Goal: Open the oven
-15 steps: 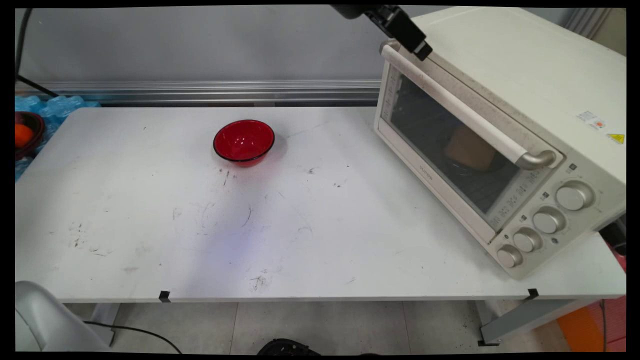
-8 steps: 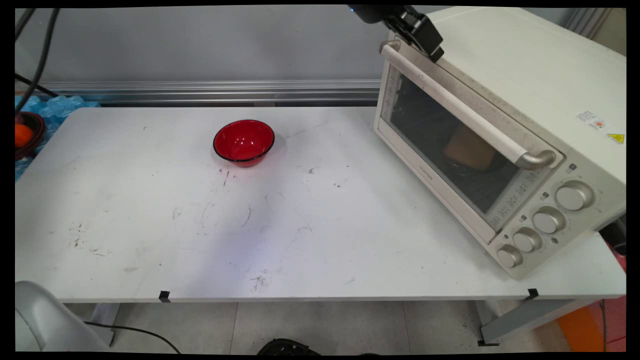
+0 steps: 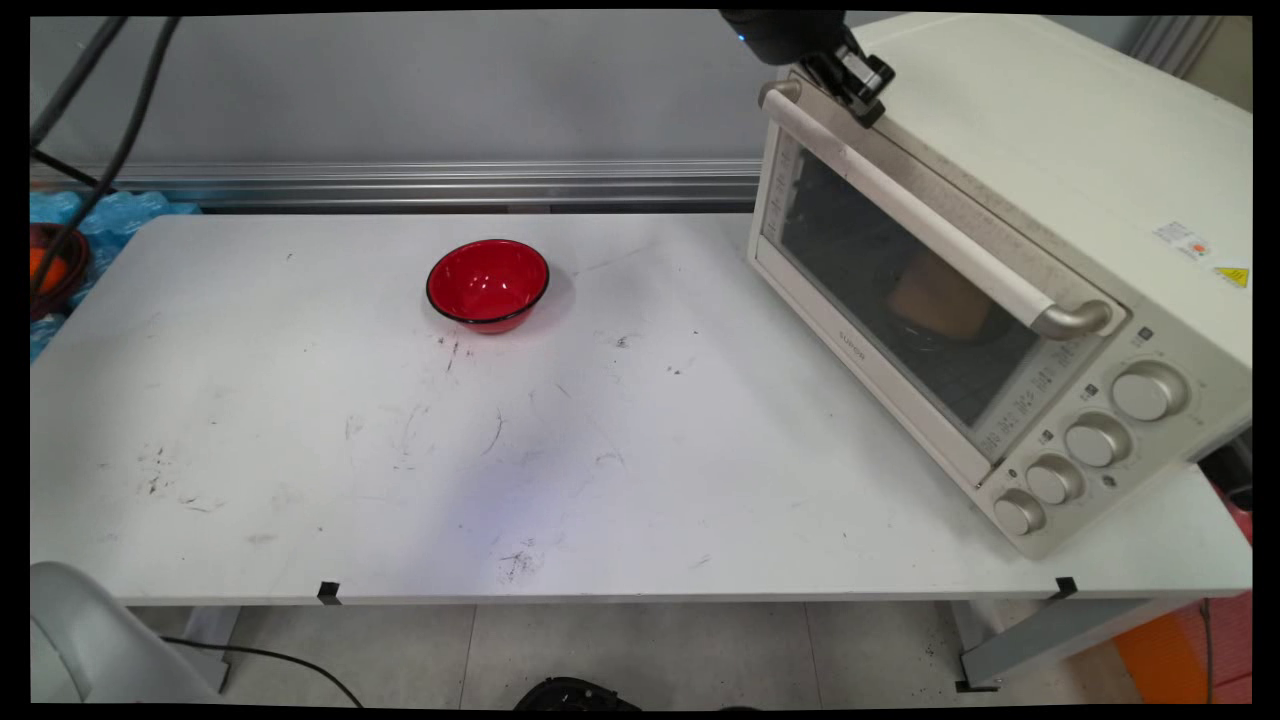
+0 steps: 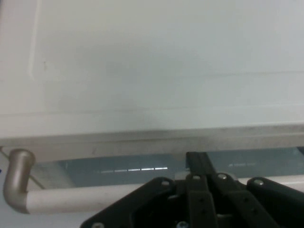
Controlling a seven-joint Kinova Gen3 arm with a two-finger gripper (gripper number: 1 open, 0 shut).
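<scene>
Toaster oven (image 3: 1010, 270), heavy and rigid, offers its smooth door handle (image 3: 920, 215) beneath the gripper (image 3: 858, 85), jaws' spread I cannot tell.

1. Overall light: bright, even and diffuse across the white table (image 3: 300, 400); it appears to come from overhead.
2. Shadows: the red bowl (image 3: 488, 284) casts a faint, soft-edged shadow to its right, tinged red near the rim. A thin dark band lies under the toaster oven (image 3: 1050, 150) along its front foot.
3. Glare: small highlights inside the bowl; a bright sheen on the oven's knobs (image 3: 1098, 440) and on the metal end of the door handle (image 3: 1070, 320).
4. Glass door (image 3: 900, 300): dark, interior dim.
5. Hand view: the oven top (image 4: 166, 57) is pale and evenly lit; the door glass (image 4: 137, 169) mirrors a strip of lights; the gripper (image 4: 202, 164) shows near-black.
</scene>
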